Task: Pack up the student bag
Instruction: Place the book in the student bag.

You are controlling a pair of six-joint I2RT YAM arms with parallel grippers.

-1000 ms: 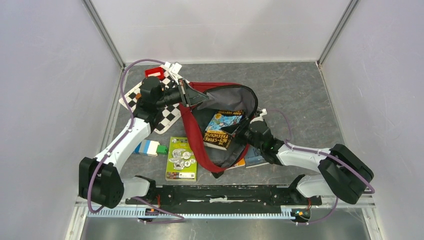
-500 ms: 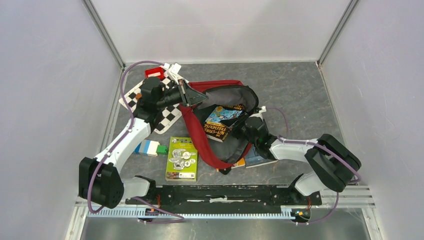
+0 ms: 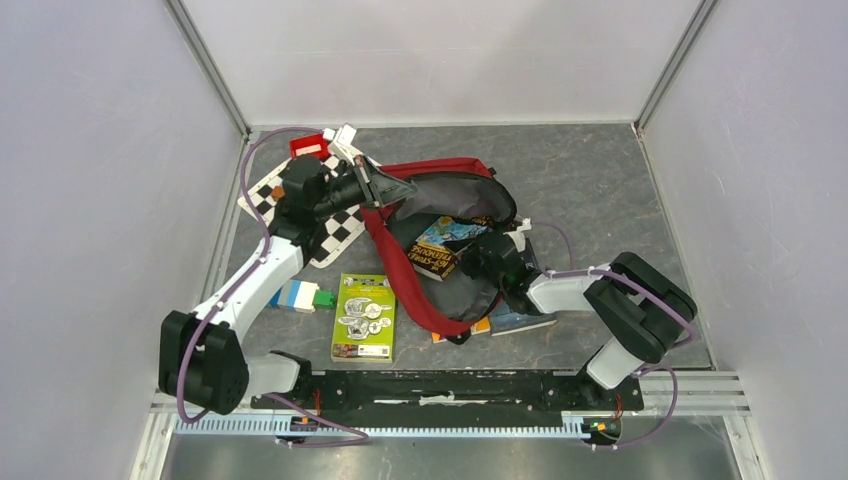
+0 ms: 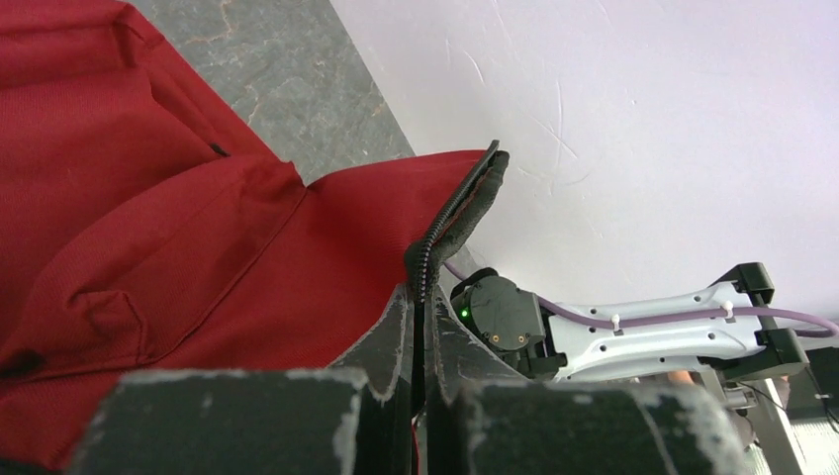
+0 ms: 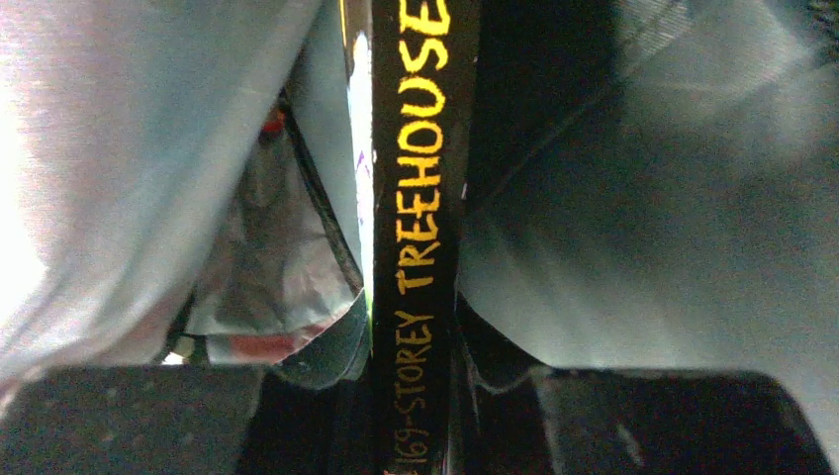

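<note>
The student bag [image 3: 441, 169] lies open at the middle of the table [image 3: 600, 190]; the left gripper [image 4: 421, 317] is closed tight on its black zipper edge and holds that rim up at the bag's far-left side. The right gripper [image 5: 416, 341] is clamped on the spine of a Treehouse book [image 5: 419, 178], which sits tilted inside the grey-lined mouth. Further out, a green book [image 3: 363, 316] lies just left of the bag's red strap, with coloured blocks [image 3: 300, 295] beside it and a checkered board [image 3: 335, 238] under the left arm.
</note>
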